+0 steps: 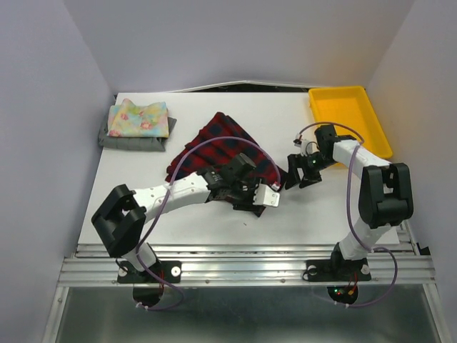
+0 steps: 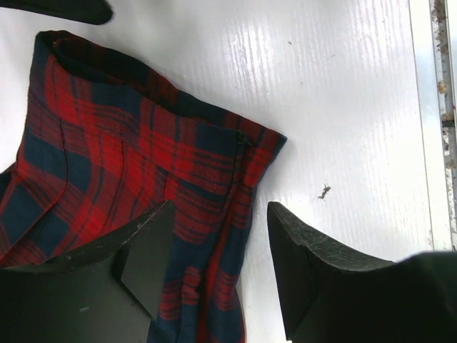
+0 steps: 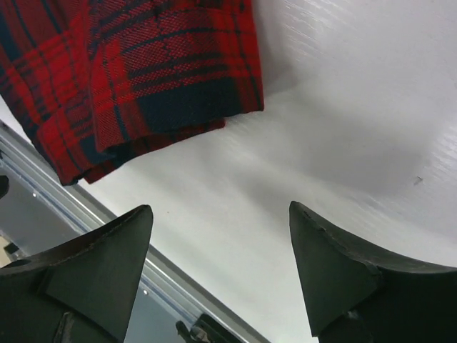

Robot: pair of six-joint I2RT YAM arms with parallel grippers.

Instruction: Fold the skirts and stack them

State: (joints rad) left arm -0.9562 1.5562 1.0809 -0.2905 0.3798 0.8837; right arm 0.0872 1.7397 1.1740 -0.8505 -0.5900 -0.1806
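**Plaid skirt on the table, with both sets of jaws open at its near end.**
The plaid skirt [image 1: 221,146] lies flat near the middle of the table [image 1: 307,214], with its near end under the left arm. The left jaws stand partly open and grip nothing. They straddle the skirt's edge, one finger [image 2: 143,250] over the cloth and the other finger [image 2: 314,271] over bare table; whether either touches the cloth cannot be told. The right jaws stand wide open and empty over bare table, just beside the skirt's near right corner [image 3: 178,86]. The floral skirt [image 1: 140,118] lies folded on the grey skirt [image 1: 128,141] at the far left corner, well apart from the plaid one. A yellow tray [image 1: 350,100] sits at the far right corner.
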